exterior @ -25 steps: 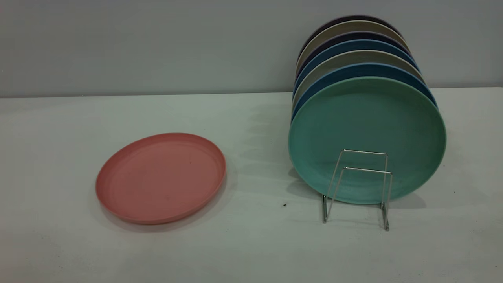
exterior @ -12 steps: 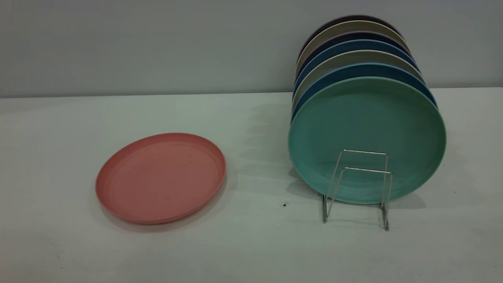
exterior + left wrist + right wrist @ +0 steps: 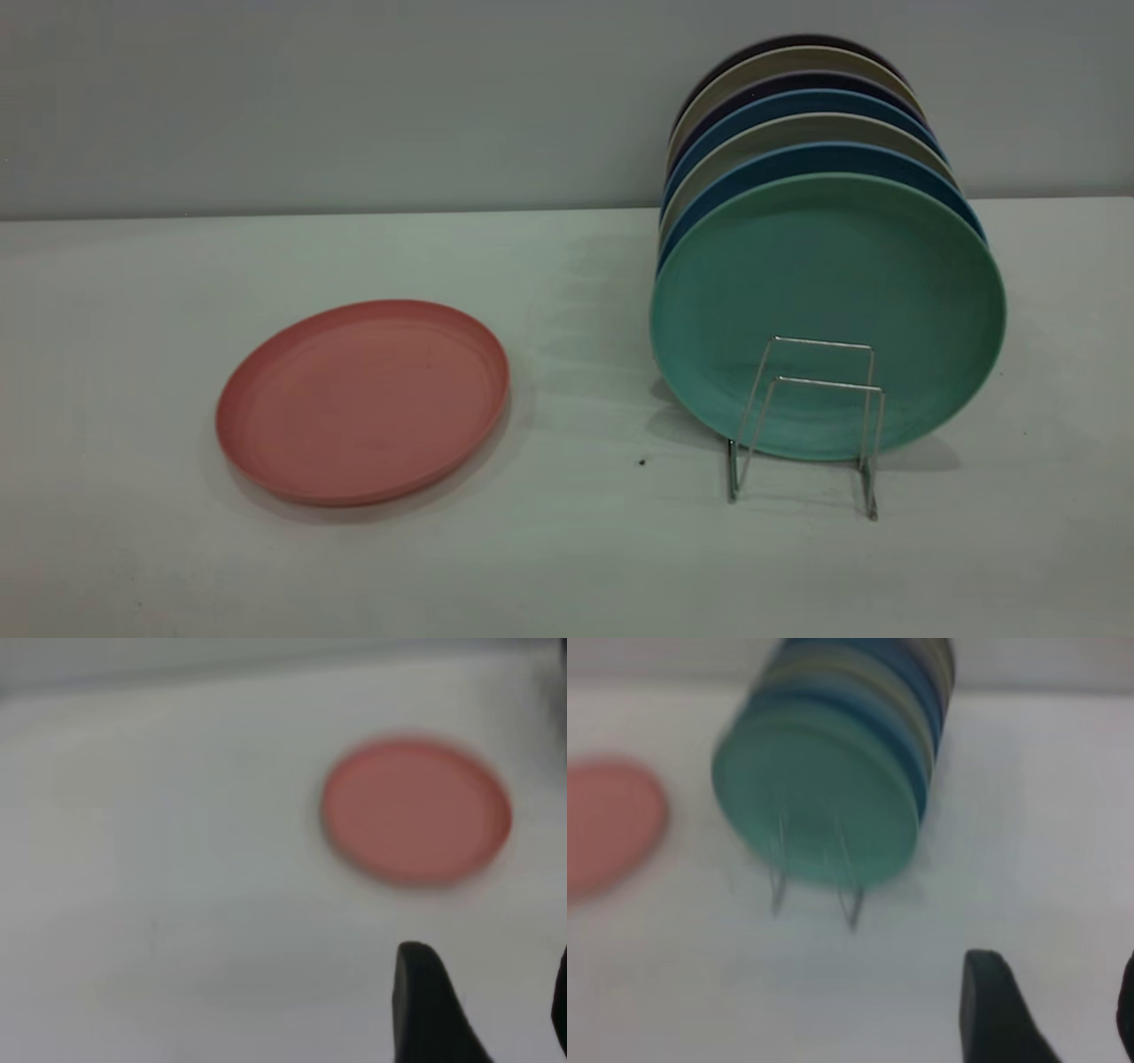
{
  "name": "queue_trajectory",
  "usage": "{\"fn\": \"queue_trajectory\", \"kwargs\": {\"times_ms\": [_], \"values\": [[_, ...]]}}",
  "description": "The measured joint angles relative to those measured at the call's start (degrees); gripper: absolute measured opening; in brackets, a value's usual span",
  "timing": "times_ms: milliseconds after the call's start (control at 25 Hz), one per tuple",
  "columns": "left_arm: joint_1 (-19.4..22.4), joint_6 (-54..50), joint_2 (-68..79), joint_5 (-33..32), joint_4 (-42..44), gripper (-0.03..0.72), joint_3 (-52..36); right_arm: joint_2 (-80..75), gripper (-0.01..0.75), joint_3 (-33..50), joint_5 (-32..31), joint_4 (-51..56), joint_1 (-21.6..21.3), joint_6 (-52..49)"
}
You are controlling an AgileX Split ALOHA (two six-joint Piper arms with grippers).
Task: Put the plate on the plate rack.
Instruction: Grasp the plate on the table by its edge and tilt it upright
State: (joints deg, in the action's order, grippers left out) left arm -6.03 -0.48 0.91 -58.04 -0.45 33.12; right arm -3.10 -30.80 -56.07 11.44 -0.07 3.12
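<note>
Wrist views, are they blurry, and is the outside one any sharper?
Left wrist view: the plate is soft-edged. Right wrist view: the rack and green plate are smeared. Exterior view: sharp, with soft shadows beside both plates.

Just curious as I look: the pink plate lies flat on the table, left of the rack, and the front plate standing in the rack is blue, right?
Not quite. The exterior view shows the front plate in the plate rack is teal-green, with blue ones behind it. The pink plate does lie flat, left.
</note>
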Motion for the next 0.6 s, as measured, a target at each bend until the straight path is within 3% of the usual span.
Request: {"fn": "queue_trajectory", "kwargs": {"times_ms": [360,600], "values": [[-2.2,-7.4,27.3,7.2,3.1,0.381,2.9,-25.0,0.347,-2.3,14.2,-5.0,0.0,-9.3],[-1.6,-7.8,46.4,16.0,6.7,0.378,8.2,-43.2,0.321,-2.5,29.1,-10.5,-1.2,-15.8]]}}
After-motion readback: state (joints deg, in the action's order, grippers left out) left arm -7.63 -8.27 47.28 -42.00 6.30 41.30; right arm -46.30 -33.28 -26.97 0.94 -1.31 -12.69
